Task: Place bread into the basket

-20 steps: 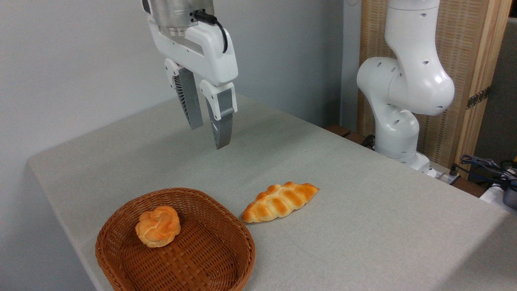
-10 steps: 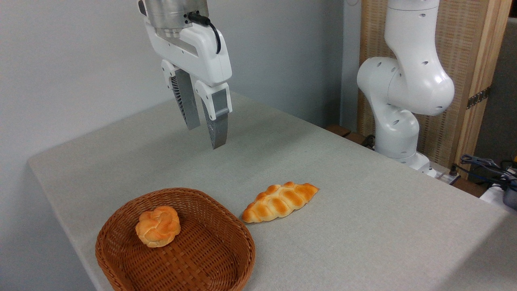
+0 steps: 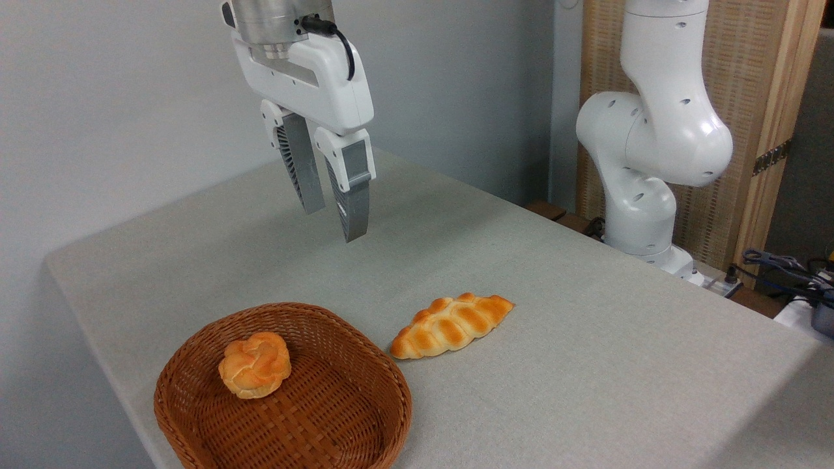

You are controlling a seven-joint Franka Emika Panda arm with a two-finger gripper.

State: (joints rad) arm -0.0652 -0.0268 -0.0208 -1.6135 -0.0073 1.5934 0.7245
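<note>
The bread (image 3: 255,364), a small round knotted bun with a golden-orange top, lies inside the reddish-brown wicker basket (image 3: 365,365) at the table's front left, towards its left side. My gripper (image 3: 333,225) hangs high above the table behind the basket, well clear of the bun. Its two grey fingers (image 3: 352,202) point down with a wide gap between them and nothing held.
A longer braided loaf (image 3: 451,324) lies on the grey tablecloth just right of the basket. The arm's white base (image 3: 642,215) stands at the table's back right edge. Cables (image 3: 785,267) lie off the table at far right.
The gripper has shifted slightly to the left and the gap between its fingers has stayed the same. The bun, basket and loaf have not moved.
</note>
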